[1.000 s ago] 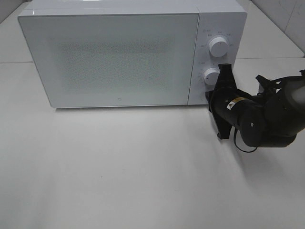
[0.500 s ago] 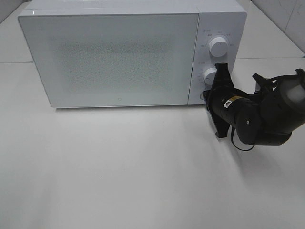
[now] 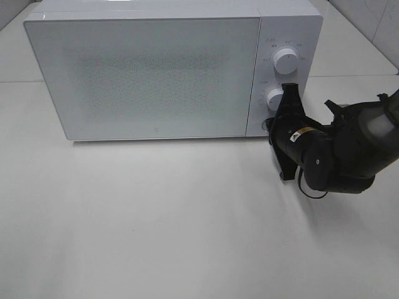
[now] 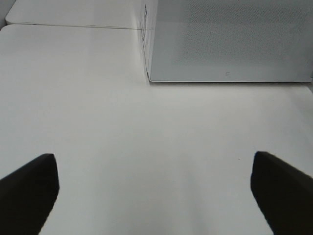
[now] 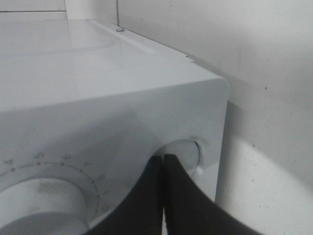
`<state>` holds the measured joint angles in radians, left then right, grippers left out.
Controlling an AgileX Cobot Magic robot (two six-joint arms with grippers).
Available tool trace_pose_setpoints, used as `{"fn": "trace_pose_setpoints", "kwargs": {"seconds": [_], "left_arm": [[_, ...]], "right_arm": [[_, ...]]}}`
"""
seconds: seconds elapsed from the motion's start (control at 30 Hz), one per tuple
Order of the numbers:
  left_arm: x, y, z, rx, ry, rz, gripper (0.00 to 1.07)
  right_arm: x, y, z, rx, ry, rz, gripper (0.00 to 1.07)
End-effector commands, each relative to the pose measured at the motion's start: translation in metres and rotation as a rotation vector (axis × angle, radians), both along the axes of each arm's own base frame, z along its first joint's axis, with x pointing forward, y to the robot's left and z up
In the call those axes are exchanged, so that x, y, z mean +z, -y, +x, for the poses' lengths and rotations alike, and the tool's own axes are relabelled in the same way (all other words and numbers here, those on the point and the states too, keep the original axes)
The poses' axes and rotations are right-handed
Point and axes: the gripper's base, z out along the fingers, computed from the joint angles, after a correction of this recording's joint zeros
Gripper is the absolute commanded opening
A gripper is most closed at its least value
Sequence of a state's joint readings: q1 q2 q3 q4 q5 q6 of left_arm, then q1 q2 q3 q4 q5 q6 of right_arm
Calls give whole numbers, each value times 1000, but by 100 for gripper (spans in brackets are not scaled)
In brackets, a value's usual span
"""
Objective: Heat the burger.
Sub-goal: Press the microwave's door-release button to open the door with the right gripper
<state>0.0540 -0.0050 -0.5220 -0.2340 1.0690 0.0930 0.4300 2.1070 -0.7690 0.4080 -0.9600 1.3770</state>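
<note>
The burger is out of view. A white microwave stands at the back of the table with its door shut. My right gripper is at the bottom right corner of its control panel, below the lower dial. In the right wrist view the gripper is shut, with its tips against a round button next to that dial. My left gripper is open and empty over bare table in front of the microwave. It does not show in the exterior view.
The upper dial sits above the lower one on the panel. The white table stretches in front of the microwave. A tiled wall rises at the back right.
My right gripper has moved a little left, closer to the microwave's control panel. The microwave door has stayed shut.
</note>
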Motion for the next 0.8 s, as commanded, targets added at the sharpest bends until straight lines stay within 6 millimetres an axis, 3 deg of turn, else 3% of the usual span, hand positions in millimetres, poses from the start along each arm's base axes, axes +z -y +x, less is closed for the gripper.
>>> {"fn": "trace_pose_setpoints", "kwargs": {"seconds": [0.03, 0.37, 0.8], "left_arm": [[0, 0, 0, 2, 10, -6, 100], [0, 0, 0, 2, 10, -6, 100], [0, 0, 0, 2, 10, -6, 100]], "right_arm": [[46, 11, 26, -145, 347, 18, 0], [67, 26, 45, -215, 476, -14, 0], [70, 25, 46, -216, 510, -6, 0]]}}
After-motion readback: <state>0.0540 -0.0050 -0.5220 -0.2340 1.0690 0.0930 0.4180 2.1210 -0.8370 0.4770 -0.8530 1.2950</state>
